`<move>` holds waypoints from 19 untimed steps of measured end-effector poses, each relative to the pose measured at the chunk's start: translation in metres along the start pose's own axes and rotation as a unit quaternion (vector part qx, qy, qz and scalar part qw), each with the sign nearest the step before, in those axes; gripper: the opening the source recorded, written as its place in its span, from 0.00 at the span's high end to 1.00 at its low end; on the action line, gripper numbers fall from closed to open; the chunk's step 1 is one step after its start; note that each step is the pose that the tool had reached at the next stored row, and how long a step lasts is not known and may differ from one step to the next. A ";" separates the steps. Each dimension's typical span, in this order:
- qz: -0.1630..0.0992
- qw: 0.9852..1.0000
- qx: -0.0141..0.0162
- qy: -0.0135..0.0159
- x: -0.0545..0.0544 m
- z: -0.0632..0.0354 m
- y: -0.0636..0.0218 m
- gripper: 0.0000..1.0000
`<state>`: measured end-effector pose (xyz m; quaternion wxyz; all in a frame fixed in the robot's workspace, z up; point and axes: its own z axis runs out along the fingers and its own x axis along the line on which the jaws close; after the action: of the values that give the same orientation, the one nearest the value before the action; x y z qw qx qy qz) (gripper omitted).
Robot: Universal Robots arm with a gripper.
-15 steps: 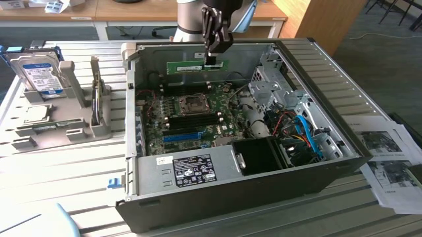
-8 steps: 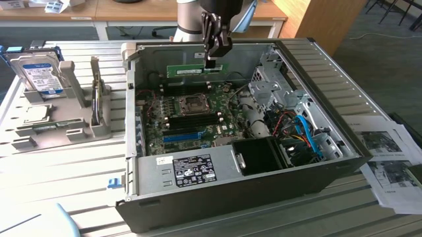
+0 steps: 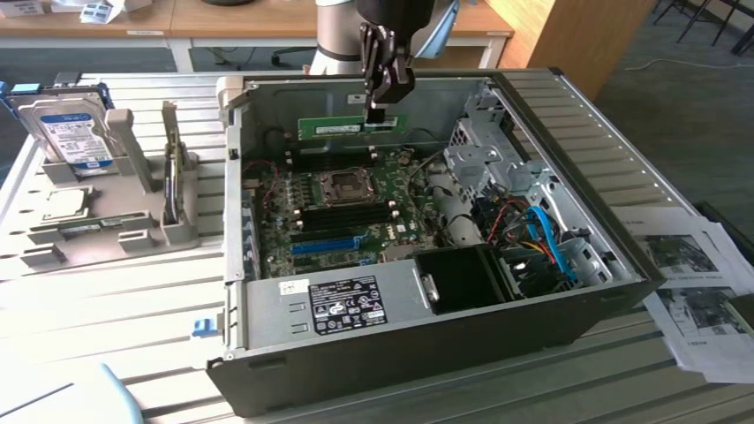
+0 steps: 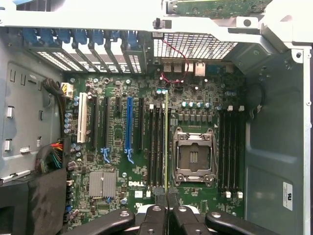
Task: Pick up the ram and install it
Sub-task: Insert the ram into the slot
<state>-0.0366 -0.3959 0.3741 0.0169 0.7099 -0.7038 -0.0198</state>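
Ram is pinched near one end by almost closed jaws, on its edge, well above the motherboard. Its long axis runs along the black memory slots beside the processor socket. The case walls stand well apart from it.

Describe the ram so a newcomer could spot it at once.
Find the open computer case on the table. Above its motherboard hangs the gripper, shut on the ram. It is the only green stick held in the air.
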 end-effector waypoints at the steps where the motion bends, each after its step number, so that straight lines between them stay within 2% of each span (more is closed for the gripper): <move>1: 0.000 1.000 0.000 0.000 0.000 0.0000 0.0000 0.89; 9: 0.000 1.000 0.000 0.000 0.000 0.0009 -0.0001 0.89; 19: 0.000 1.000 0.000 -0.001 0.000 0.0186 -0.0010 0.89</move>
<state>-0.0366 -0.3959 0.3554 0.0167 0.7099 -0.7038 -0.0204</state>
